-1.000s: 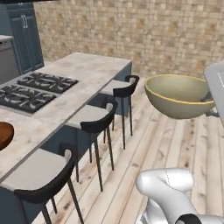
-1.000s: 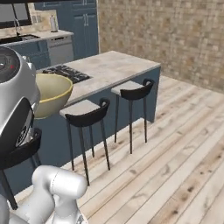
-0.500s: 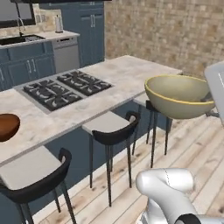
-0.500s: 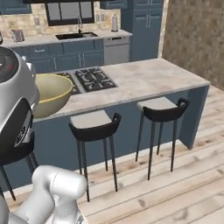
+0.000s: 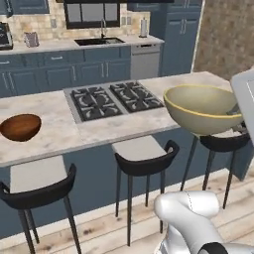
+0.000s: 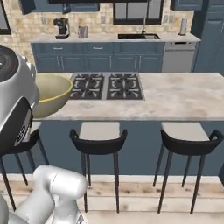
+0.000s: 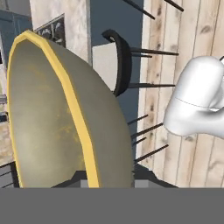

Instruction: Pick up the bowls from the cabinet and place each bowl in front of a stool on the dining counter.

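Olive bowl [image 5: 201, 106] above stool [image 5: 223, 141], near cooktop [image 5: 114, 99].

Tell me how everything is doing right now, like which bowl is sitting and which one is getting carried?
Olive bowl: held up in the air, upright, empty, gripped at its rim.
Brown bowl: resting upright on the counter, in front of a stool.
Gripper: jaws shut on the olive bowl's rim.
Cooktop: nothing on its burners.
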